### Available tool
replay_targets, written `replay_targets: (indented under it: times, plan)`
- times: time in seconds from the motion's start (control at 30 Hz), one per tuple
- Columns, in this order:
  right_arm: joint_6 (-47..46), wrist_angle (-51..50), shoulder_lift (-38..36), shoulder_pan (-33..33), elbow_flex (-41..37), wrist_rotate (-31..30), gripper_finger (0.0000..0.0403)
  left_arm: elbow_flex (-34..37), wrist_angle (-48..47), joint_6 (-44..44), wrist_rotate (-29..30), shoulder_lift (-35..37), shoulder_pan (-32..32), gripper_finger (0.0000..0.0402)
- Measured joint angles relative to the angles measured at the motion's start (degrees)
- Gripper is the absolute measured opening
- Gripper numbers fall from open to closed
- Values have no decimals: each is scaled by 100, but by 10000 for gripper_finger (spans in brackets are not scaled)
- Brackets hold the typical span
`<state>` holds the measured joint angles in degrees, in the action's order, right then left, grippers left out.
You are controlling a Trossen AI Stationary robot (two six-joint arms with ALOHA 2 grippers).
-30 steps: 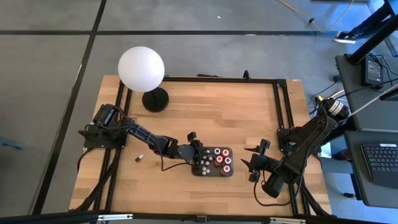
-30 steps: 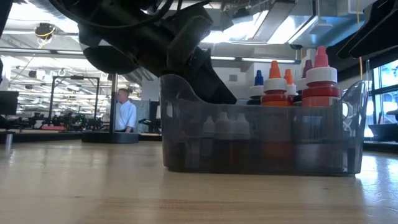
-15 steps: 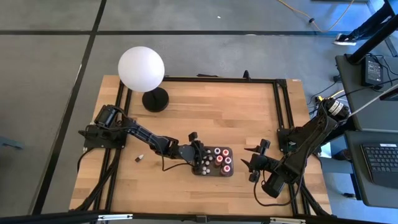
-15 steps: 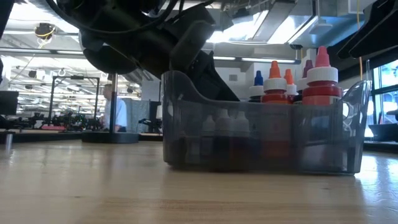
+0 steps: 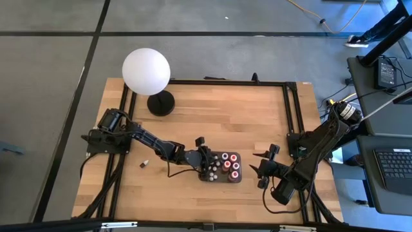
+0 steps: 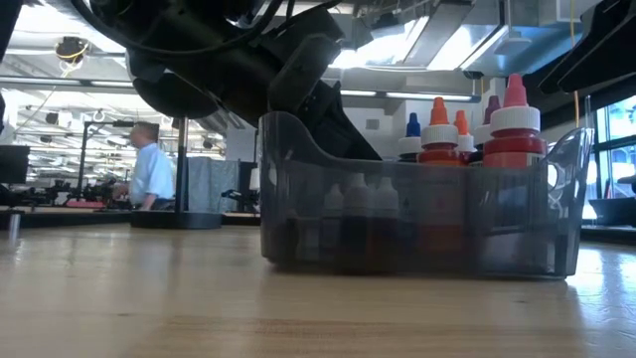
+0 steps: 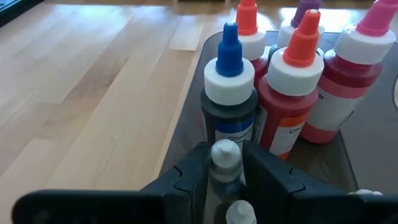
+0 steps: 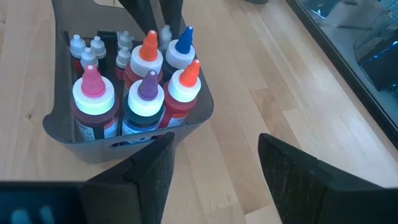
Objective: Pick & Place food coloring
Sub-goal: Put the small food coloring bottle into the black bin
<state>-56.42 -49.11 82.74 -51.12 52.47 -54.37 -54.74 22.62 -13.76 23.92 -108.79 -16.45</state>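
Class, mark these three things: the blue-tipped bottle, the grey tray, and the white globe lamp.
blue-tipped bottle (image 7: 229, 87), left wrist view, on its white cap.
grey tray (image 6: 298, 189), low view, on its side wall.
white globe lamp (image 5: 146, 71), high view, on the globe.

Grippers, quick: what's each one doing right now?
Left gripper: in the tray, jaws around a small white-capped bottle; whether they grip it cannot be told.
Right gripper: open, empty, beside the tray.

Left gripper (image 7: 225, 177) jaws sit wedged in the tray (image 5: 219, 178), tall bottles (image 7: 230, 93) packed right ahead. Bare worktop (image 5: 225, 113) lies open beyond, up to the lamp (image 5: 147, 72). One stray bottle (image 5: 145, 163) sits behind.
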Motion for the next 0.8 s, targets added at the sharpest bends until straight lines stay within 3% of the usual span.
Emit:
replay_targets:
  times: [0.5, 0.67, 0.8]
  plan:
    - [4, 0, 0, -1, 0, 1, 233, -8, -123, 214, -156, 132, -16, 122]
    - [4, -3, 0, -1, 0, 2, 233, -204, -259, 694, -428, 589, -98, 119]
    - [0, 0, 0, -1, 1, 7, 233, -314, -1062, 896, -447, 1132, -198, 121]
